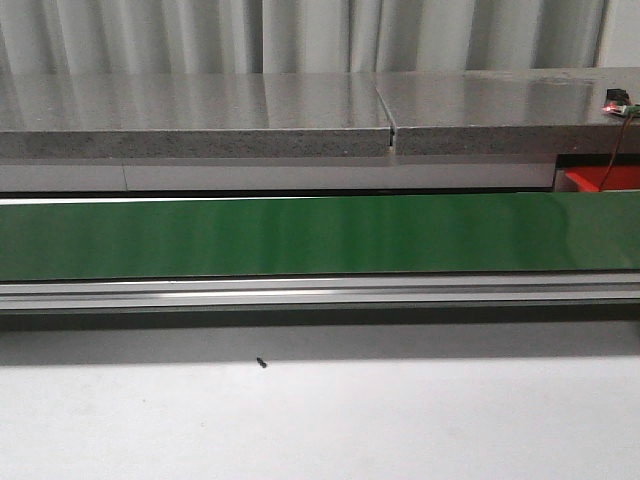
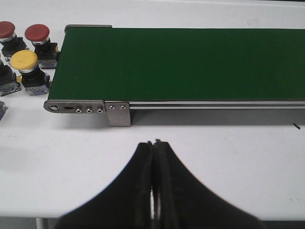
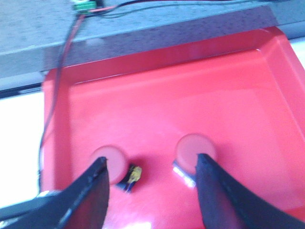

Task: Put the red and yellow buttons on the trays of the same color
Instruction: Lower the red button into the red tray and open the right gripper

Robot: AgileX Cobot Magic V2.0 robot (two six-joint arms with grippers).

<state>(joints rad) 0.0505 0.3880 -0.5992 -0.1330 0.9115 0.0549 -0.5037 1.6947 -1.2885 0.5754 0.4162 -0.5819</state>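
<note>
In the left wrist view, two red buttons (image 2: 36,33) (image 2: 6,30) and a yellow button (image 2: 24,60), each on a black base, stand on the white table beside the end of the green conveyor belt (image 2: 181,64). My left gripper (image 2: 155,143) is shut and empty above the table, short of the belt. In the right wrist view my right gripper (image 3: 151,161) is open over the red tray (image 3: 157,95), where two red buttons (image 3: 111,161) (image 3: 194,149) sit; its fingers straddle the gap between them. A corner of the red tray (image 1: 605,178) shows in the front view. No yellow tray shows.
The green belt (image 1: 320,235) crosses the front view, with a grey stone shelf (image 1: 200,115) behind it. A red and black cable (image 3: 62,62) runs from a green connector (image 3: 86,5) down past the tray's edge. A small dark speck (image 1: 261,363) lies on the white table.
</note>
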